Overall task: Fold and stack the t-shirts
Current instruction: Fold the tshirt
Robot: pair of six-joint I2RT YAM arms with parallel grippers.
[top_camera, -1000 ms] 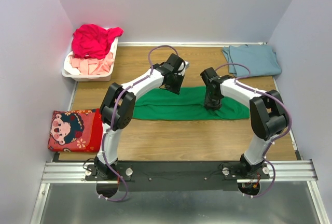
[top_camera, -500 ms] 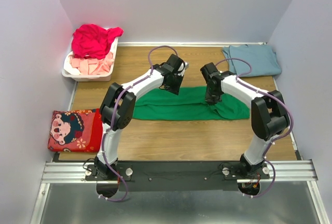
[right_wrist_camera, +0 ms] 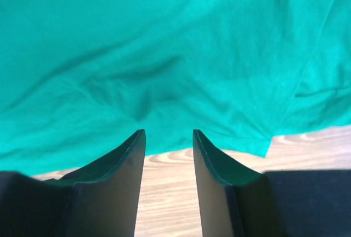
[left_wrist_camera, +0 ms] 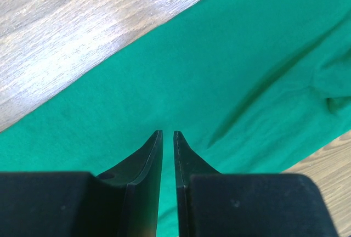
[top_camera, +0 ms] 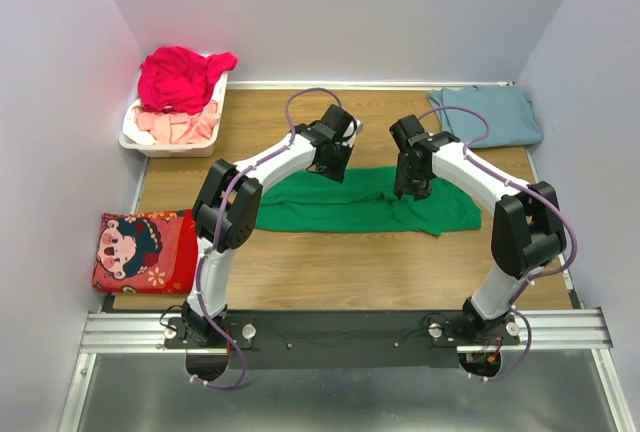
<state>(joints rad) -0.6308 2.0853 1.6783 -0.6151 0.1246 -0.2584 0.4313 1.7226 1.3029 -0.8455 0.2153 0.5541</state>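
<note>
From above, the green t-shirt (top_camera: 340,207) lies in a long band across the middle of the wooden table (top_camera: 330,272), and both arms are bent in over it. The left gripper (top_camera: 335,167) sits at the shirt's far edge, left of centre; the right gripper (top_camera: 408,190) is down over the rumpled right half. Far right corner, the blue-grey t-shirt (top_camera: 487,115) lies folded flat, well apart from the green one. Far left, a white basket (top_camera: 150,142) holds the magenta-red t-shirt (top_camera: 180,77) heaped on top of the pale pink t-shirt (top_camera: 178,127). A red cartoon-print cushion (top_camera: 145,250) rests at the table's near left edge. Over to the left wrist: the left gripper (left_wrist_camera: 166,134) has its jaws drawn in to a thin slit, barely parted, nothing caught between them, tips just above smooth green t-shirt (left_wrist_camera: 219,56), with a long crease running off to the right and bare table (left_wrist_camera: 71,23) at upper left. Now the right wrist: the right gripper (right_wrist_camera: 168,133) is plainly released, jaws apart, bare table (right_wrist_camera: 307,138) showing between them. The wrinkled hem of the green t-shirt (right_wrist_camera: 164,39) lies just beyond the tips, and it grasps nothing.
</note>
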